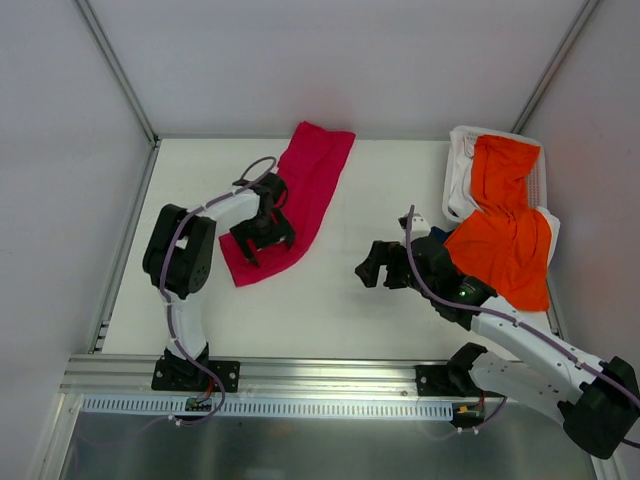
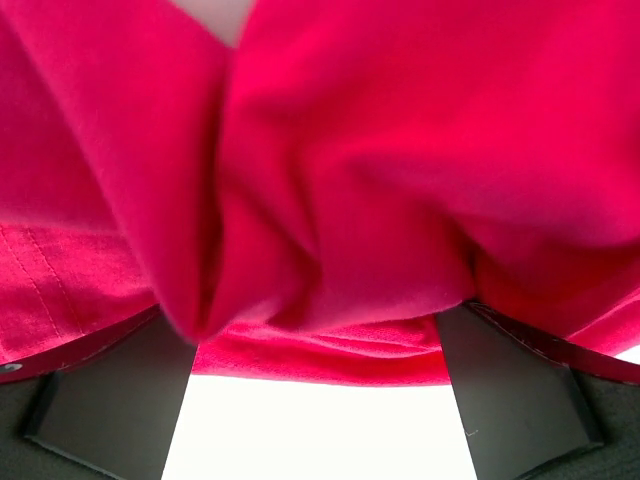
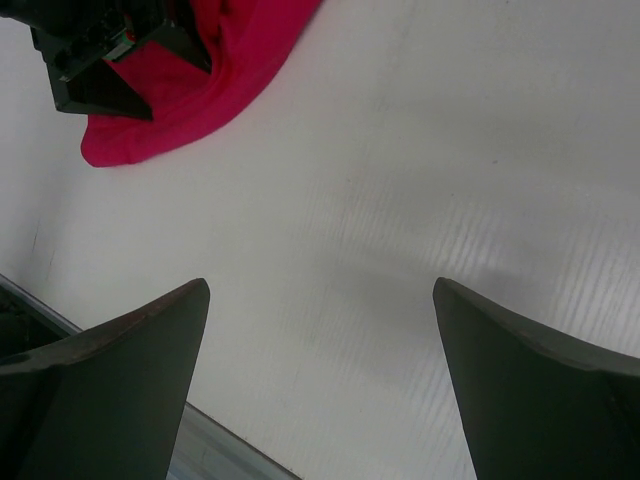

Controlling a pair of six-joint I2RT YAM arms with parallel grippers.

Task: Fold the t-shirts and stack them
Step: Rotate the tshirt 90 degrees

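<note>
The crimson t-shirt [image 1: 305,185] lies as a long narrow strip running from the back middle of the table to the front left. My left gripper [image 1: 262,238] sits low on its near end. In the left wrist view the jaws stand wide apart, and bunched crimson cloth [image 2: 330,180] covers the fingertips of my left gripper [image 2: 320,335], with bare table showing between the fingers. The orange t-shirt [image 1: 505,235] hangs over a white basket at the right. My right gripper [image 1: 375,268] is open and empty over bare table [image 3: 320,285], left of the orange shirt.
The white basket [image 1: 458,165] stands at the back right against the wall. White walls with metal frame posts close in the table on three sides. The right wrist view shows the near end of the crimson shirt [image 3: 215,80] and the table's front rail [image 3: 215,450].
</note>
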